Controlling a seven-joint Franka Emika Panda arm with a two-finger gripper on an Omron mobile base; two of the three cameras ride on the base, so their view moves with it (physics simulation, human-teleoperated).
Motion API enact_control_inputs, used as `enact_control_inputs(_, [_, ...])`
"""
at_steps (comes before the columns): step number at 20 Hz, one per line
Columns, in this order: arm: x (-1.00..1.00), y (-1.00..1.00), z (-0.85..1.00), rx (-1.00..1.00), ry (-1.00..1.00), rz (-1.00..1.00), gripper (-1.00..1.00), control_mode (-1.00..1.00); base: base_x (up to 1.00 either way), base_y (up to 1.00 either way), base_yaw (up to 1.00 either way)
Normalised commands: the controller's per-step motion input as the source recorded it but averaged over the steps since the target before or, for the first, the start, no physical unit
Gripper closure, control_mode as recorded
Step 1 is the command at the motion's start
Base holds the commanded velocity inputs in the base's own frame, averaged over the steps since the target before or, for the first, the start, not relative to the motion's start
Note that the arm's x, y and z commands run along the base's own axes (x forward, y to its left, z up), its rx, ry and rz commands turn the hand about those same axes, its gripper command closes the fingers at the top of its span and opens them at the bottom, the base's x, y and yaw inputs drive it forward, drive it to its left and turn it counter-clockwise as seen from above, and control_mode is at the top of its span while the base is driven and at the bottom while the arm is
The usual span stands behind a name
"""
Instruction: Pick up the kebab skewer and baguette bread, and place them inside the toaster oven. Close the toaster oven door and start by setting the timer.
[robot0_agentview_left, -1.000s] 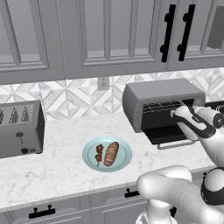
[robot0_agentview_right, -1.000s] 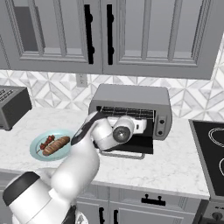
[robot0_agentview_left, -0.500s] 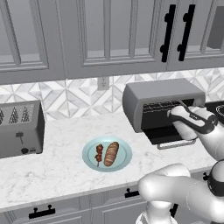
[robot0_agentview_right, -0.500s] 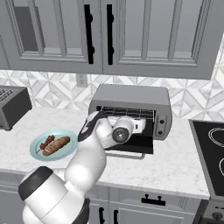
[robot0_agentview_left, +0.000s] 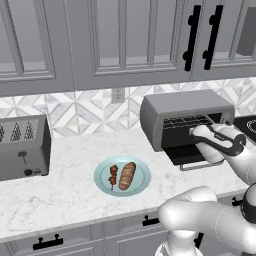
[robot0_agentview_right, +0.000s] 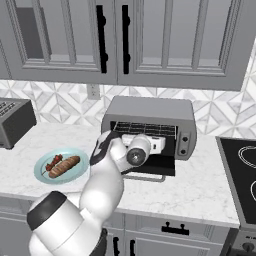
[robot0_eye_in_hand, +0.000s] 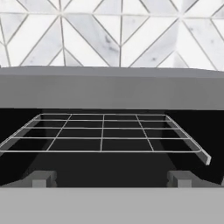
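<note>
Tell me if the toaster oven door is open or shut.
Open. The door is folded down flat in front of the toaster oven, and the bare wire rack inside shows.

The robot's arm (robot0_agentview_right: 100, 190) is glossy white with rounded segments, a dark grey joint cap, a black band and a grey disc behind its hand (robot0_eye_in_hand: 111, 179).

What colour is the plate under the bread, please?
Pale blue plate, clearest in the left base view.
</note>
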Motion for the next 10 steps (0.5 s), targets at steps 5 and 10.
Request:
enact_control_inputs(5, [0.24, 0.00, 0.00, 0.02, 0.00, 0.00, -1.00, -1.00, 0.00, 0.00, 0.00])
enact_control_inputs(10, [0.34, 0.00, -0.02, 0.04, 0.00, 0.00, -1.00, -1.00, 0.00, 0.00, 0.00])
